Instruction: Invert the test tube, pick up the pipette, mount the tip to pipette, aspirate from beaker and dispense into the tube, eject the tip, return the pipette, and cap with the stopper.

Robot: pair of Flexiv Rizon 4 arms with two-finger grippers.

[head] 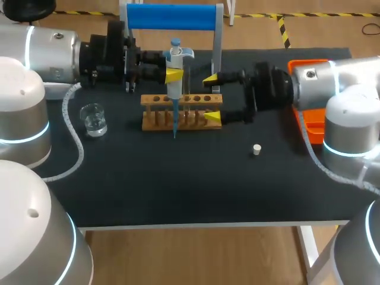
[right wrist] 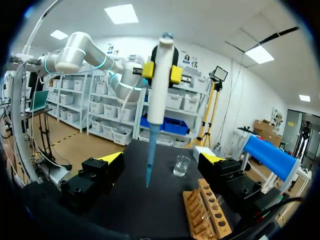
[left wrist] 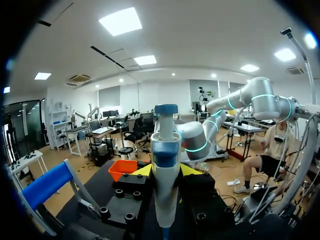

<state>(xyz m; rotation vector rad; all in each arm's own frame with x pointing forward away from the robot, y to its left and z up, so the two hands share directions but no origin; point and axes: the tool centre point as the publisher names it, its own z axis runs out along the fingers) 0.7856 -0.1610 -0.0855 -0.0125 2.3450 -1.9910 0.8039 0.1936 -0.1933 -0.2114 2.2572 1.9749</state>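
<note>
Pipette [head: 176,95] hangs upright, long axis vertical, blue tip pointing down by the wooden rack [head: 155,120] on the counter [head: 178,184]. The left pincer [head: 174,75] clamps it. The right pincer [head: 212,97] gapes wide beside the rack.

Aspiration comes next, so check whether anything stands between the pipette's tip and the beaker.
Nothing visible does. The left gripper holds the pipette with its blue tip hanging over bare mat beside the wooden rack. The beaker stands past the rack's end, with only mat between.
</note>
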